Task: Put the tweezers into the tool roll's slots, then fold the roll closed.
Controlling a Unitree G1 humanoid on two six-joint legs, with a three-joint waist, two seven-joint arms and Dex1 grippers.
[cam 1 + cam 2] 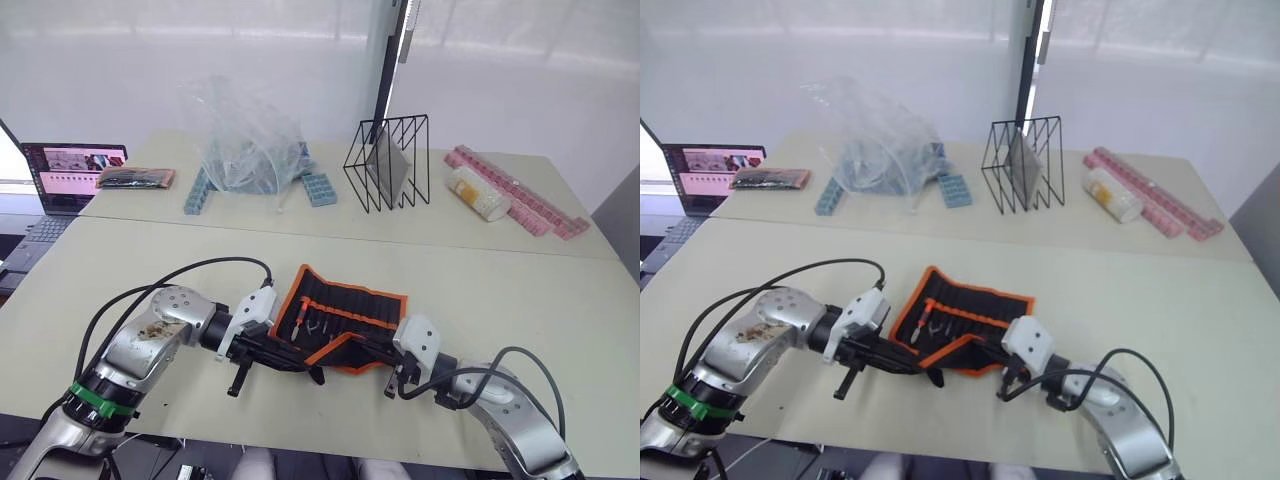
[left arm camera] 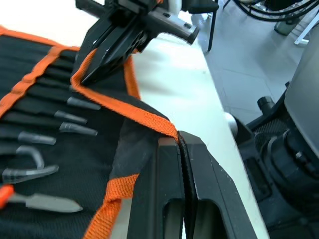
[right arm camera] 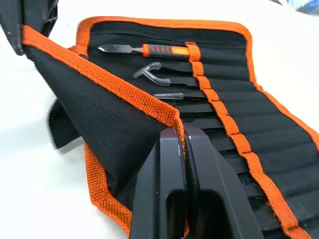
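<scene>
The tool roll (image 1: 345, 318) is lying open on the table (image 1: 500, 290) near its front edge, and I am watching both of my grippers working its near flap. My left gripper (image 2: 182, 144) is pinching the orange edging with its fingers closed tight on the fabric, and my right gripper (image 3: 183, 133) is doing the same further along that hem, jaws clamped with the edging between them. Between the two, the flap is standing raised off the table, tilting over the inner face. The tweezers (image 3: 172, 95) are sitting in the slots (image 3: 224, 107), their capped tips poking out, beside an orange-handled tool (image 3: 144, 50) at one end of the row. A wire rack (image 1: 388, 162) and a clear plastic bag (image 1: 245, 140) are sitting toward the far edge.
</scene>
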